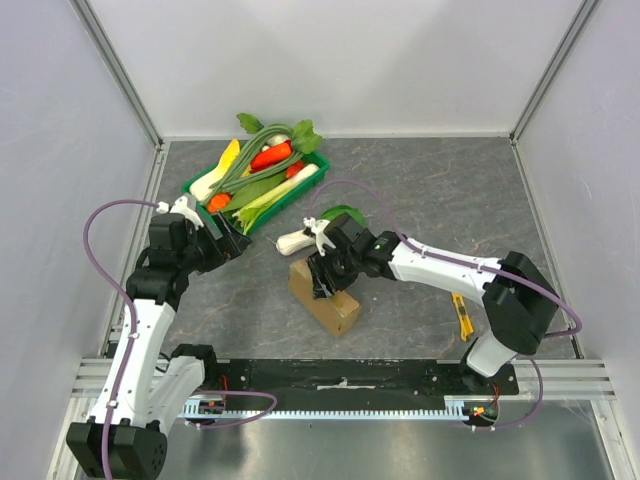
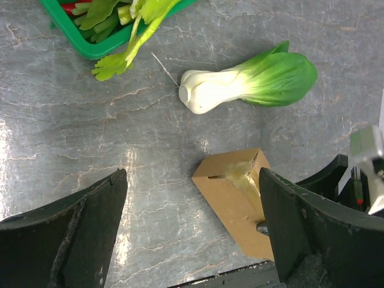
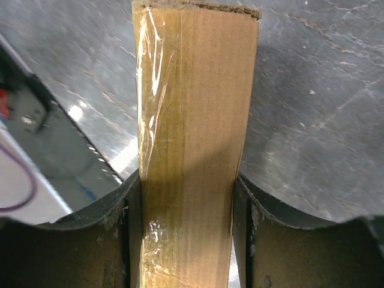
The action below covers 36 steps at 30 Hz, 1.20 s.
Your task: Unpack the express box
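1. The biggest risk is the express box sliding or twisting out of the grasp. The right gripper has its jaws partly closed, one on each long side of the carton and apparently pressing it. The cardboard is smooth, and the hold looks to be near the middle, so a lift could let either end swing.
2. Squeezing harder could dent the thin walls and whatever is inside.
3. The clear tape along the seam looks unbroken. Pulling at the flaps may tear the cardboard rather than open it. The yellow knife lies untouched at the near right.
4. The left gripper hangs wide open and empty beside the green tray. A reach across could knock the bok choy.
5. The carton is plain brown, flat and rectangular. It lies diagonally on the table at near centre, just near of the bok choy, with glossy, wrinkled tape along one edge.
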### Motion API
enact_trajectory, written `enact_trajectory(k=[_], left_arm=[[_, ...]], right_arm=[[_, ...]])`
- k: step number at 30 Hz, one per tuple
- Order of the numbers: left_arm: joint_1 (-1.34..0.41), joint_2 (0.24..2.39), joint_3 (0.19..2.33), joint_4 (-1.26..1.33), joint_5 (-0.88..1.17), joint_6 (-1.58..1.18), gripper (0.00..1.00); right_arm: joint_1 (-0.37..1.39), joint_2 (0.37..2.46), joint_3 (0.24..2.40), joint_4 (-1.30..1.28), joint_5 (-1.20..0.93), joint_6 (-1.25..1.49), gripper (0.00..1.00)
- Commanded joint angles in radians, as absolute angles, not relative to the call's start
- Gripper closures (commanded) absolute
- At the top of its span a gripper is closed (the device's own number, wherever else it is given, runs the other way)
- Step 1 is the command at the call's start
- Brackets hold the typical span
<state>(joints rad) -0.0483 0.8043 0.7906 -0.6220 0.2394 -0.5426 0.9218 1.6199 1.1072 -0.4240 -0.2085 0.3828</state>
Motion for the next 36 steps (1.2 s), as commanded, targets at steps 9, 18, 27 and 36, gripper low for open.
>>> enact_trajectory(k=[9,18,27,36], left_arm=[[-0.049,0.822,0.706,-0.557,0.406,-0.554,0.07],[-0.051,0.876,0.69,-0.572,0.425,-0.587,0.11],[-0.052,0.914,0.689,-0.554,0.474,-0.575,0.14],[-0.127,0.907,0.582,-0.424,0.54,-0.65,0.14]], right_arm=[[0.842,1.704,0.98,-0.051,-0.52,0.761,0.5],[0.818,1.623,0.954,-0.228,-0.232,0.604,0.02],[0.81,1.491,1.02,-0.388,0.032,0.508,0.02],[0.779,1.325,0.996,-0.55,0.359,0.551,0.17]])
